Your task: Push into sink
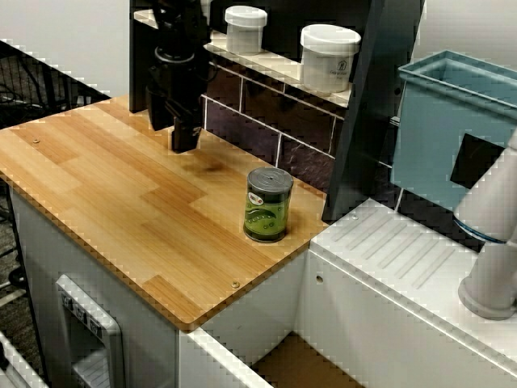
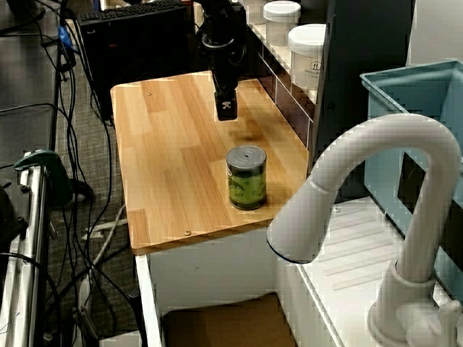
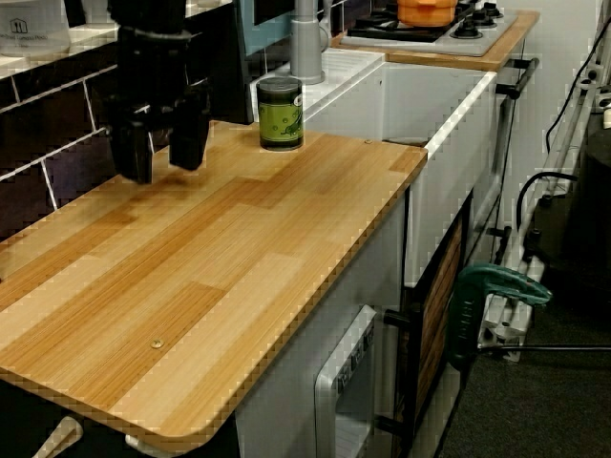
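Note:
A green can [image 1: 268,204] with a grey lid stands upright on the wooden counter [image 1: 121,202], near its right edge by the back wall. It also shows in the side view [image 2: 247,177] and the low view [image 3: 280,113]. The sink [image 1: 300,365] lies beyond the counter's right edge, with white walls and a brown floor [image 2: 224,329]; its white inner and outer walls show in the low view. My black gripper [image 1: 184,141] hovers just above the counter, left of the can and apart from it. Its two fingers [image 3: 135,157] stand apart and hold nothing.
A white ribbed drainboard [image 1: 404,250] and a white faucet [image 2: 376,181] lie right of the can. A light blue bin [image 1: 456,129] stands behind them. White jars [image 1: 329,56] sit on a shelf above the dark tiled back wall. Cables [image 2: 79,181] hang left of the counter.

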Robot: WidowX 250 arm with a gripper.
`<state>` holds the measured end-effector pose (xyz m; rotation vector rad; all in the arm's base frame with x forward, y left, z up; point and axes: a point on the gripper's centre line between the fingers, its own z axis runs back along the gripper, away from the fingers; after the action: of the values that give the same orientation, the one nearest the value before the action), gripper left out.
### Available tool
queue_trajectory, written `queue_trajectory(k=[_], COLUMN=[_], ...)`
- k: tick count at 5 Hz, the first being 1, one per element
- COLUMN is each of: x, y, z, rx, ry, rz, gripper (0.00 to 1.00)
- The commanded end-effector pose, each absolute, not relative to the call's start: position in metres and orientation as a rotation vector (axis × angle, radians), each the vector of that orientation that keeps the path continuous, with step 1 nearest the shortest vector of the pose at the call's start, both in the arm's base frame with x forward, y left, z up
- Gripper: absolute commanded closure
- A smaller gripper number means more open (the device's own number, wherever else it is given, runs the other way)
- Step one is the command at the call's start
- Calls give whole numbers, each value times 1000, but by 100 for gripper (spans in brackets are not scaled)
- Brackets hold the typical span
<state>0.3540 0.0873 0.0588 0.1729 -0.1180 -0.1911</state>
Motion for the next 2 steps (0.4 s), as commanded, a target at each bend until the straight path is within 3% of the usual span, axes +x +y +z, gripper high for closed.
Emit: queue_trajectory(k=[1, 2], x=[357, 355], y=[85, 73], z=[90, 86], rx=[203, 183], ry=[-229, -226], rz=[-132, -115], gripper=[0, 0])
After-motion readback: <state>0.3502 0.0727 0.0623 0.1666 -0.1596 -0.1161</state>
